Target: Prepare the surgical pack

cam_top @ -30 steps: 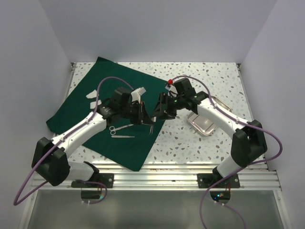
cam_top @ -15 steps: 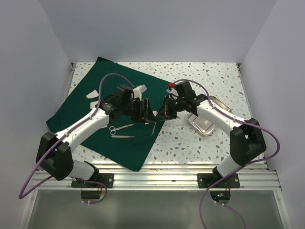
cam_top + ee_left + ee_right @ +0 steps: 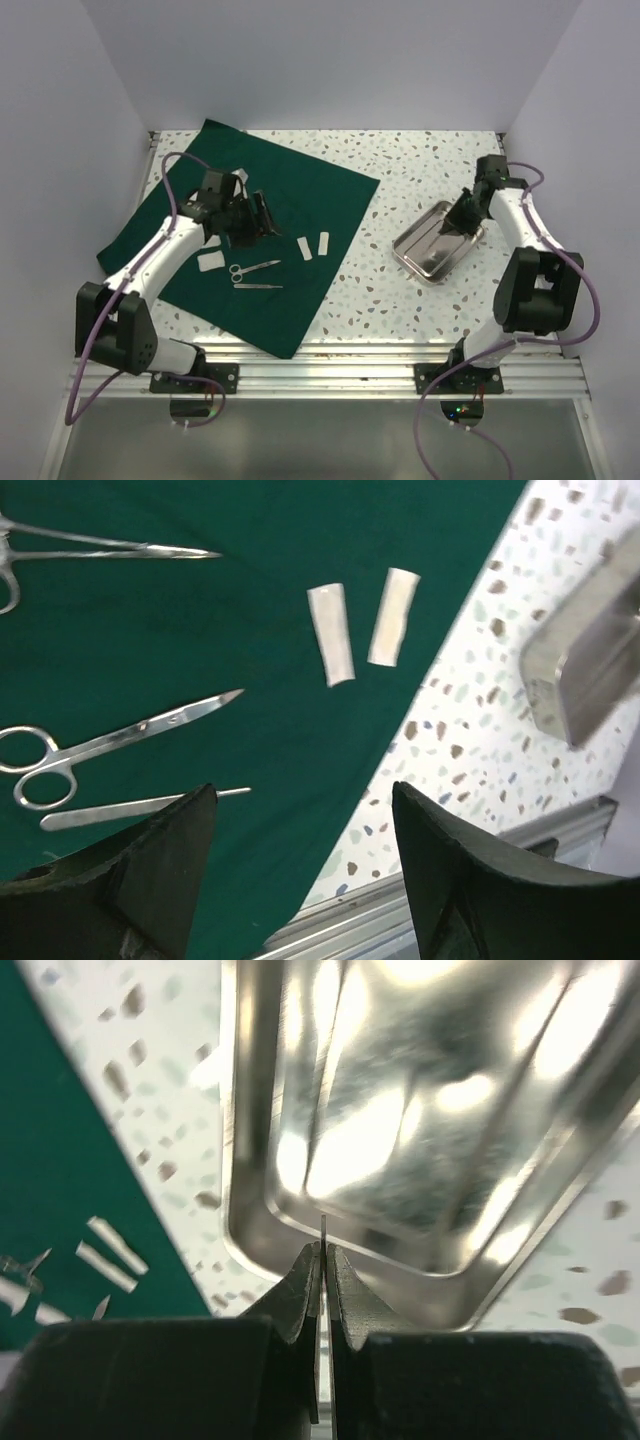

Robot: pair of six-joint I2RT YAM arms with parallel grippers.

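Observation:
The surgical pack's dark green cloth point(image 3: 300, 190) lies spread flat on the left of the table. On it lie scissors point(image 3: 252, 268), a slim steel tool point(image 3: 258, 286) and two white strips point(image 3: 305, 250). My left gripper point(image 3: 258, 218) hovers open over the cloth, holding nothing. Its wrist view shows the scissors point(image 3: 100, 750), the strips point(image 3: 330, 635) and another steel instrument point(image 3: 100, 550) on the cloth point(image 3: 250, 680). My right gripper point(image 3: 465, 215) is over the steel tray point(image 3: 438, 243), shut on a thin steel instrument point(image 3: 323, 1232) seen edge-on above the tray point(image 3: 400, 1130).
A white patch point(image 3: 210, 262) lies on the cloth near my left arm and another point(image 3: 243, 175) sits behind the gripper. An aluminium rail point(image 3: 330, 360) runs along the table's near edge. White walls close in the left, back and right.
The two grippers met at the cloth's right edge, then parted. The left one opened and drew back left over the cloth. The right one shut on the thin instrument and swung over the tray.

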